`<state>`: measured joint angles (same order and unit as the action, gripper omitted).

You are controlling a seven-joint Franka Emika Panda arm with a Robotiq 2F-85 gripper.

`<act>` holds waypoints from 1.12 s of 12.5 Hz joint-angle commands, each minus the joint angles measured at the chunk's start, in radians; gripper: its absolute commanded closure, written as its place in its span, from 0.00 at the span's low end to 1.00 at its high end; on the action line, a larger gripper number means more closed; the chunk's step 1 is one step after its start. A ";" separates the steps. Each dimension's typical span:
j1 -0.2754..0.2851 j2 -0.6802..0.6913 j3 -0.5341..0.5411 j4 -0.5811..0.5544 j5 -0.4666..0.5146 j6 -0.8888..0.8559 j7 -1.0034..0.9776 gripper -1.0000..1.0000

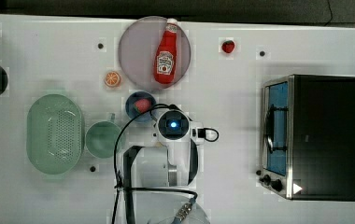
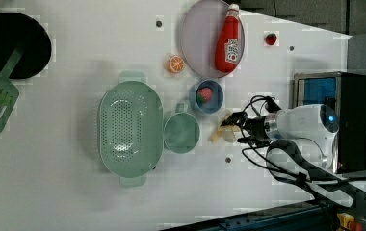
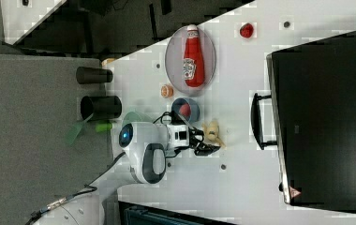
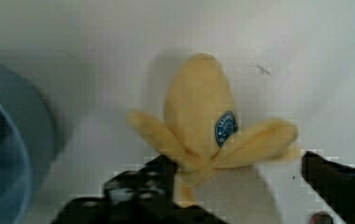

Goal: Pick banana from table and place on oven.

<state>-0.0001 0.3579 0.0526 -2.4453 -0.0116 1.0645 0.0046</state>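
The banana point(image 4: 199, 121), a soft pale-yellow toy with peel flaps spread and a small blue sticker, is seen lying on the white table point(image 1: 222, 116) just beside the blue bowl point(image 3: 186, 108), well apart from the oven point(image 1: 313, 137). The gripper point(image 4: 234, 182) is lowered over it with the fingers point(image 4: 140, 184) spread to either side, nothing yet clamped. In the top view, a ketchup bottle point(image 1: 166, 51) is laid on a grey plate point(image 1: 133, 51) beyond the bowl.
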 commanded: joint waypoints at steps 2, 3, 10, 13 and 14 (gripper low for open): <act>-0.006 -0.018 0.018 0.003 -0.002 0.047 0.000 0.53; -0.006 -0.018 0.018 0.003 -0.002 0.053 0.000 0.64; -0.007 -0.218 0.018 0.007 0.004 -0.022 0.000 0.75; -0.010 -0.449 0.013 0.040 0.004 -0.253 0.000 0.75; -0.011 -0.519 0.009 0.066 0.004 -0.344 0.000 0.75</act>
<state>0.0051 -0.1095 0.0668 -2.4297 -0.0008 0.7417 0.0048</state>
